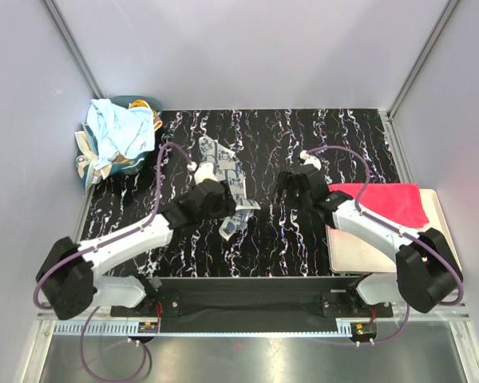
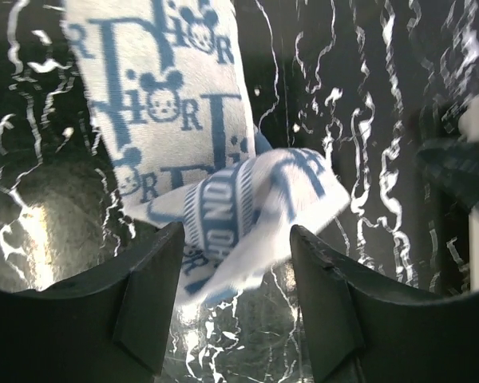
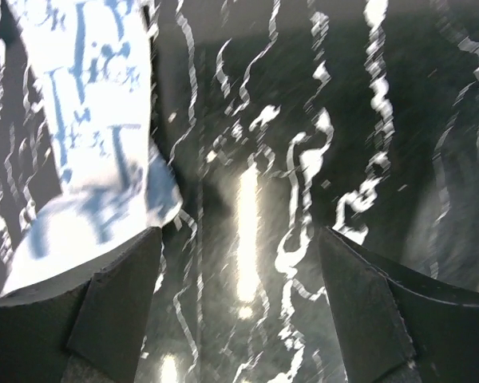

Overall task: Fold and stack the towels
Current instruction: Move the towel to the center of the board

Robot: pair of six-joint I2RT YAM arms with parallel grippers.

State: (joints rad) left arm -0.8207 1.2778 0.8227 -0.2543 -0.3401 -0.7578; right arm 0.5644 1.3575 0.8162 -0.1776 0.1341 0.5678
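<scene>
— Where did the pale grey towel with the dark-blue monogram pattern [image 1: 222, 169] lie?

— In the middle of the black, white-veined bench [image 1: 303, 239], stretched lengthwise away from the arms. Its far part was flat. Its near end was turned up and crumpled into a loose fold.

— And the left fingers [image 2: 136, 303]?

— They stood wide apart at that near end. The left wrist view showed the crumpled fold lying in the gap between them, and they were not clamped on it.

— The right fingers [image 3: 112, 311]?

— Wide apart as well. They hung over bare bench just to the right of the monogram towel, with nothing between them. In the right wrist view the towel's near end showed beside the left finger of the pair; whether it touched that finger could not be told.

— Where were the other towels?

— A plain bright pink-red towel [image 1: 381, 201] lay flat on the far part of a flat cream rectangular tray [image 1: 383, 254] at the right side of the bench, partly hidden by the right arm. A light blue towel [image 1: 118, 126] lay rumpled on top of a heap in a dark teal container [image 1: 137, 101] at the far left corner, well apart from both arms. More cloth showed beneath it, too small to make out.
</scene>
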